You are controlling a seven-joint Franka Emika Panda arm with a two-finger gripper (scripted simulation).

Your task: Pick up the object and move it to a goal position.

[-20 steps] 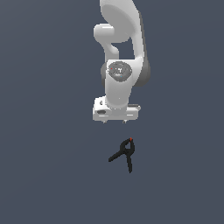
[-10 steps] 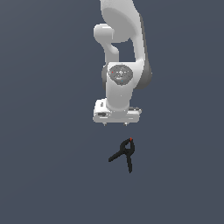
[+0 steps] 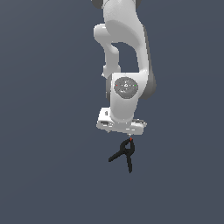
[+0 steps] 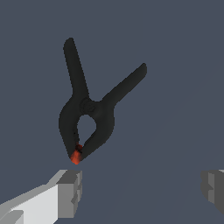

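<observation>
The object, a small black spring clamp (image 3: pixel 124 153) with a red-orange tip, lies flat on the dark grey floor with its two thin legs spread away from the arm. My gripper (image 3: pixel 122 130) hangs just above its tip end. In the wrist view the clamp (image 4: pixel 89 113) sits ahead of the gripper (image 4: pixel 142 188), not between the fingers. The grey fingertips (image 4: pixel 70 192) stand far apart and hold nothing, so the gripper is open. The clamp's red tip points toward one fingertip.
The white arm (image 3: pixel 124 57) rises straight up behind the gripper. A plain dark grey floor (image 3: pixel 48 175) surrounds the clamp on all sides.
The gripper has come down toward the clamp over the last half second. The clamp has not moved.
</observation>
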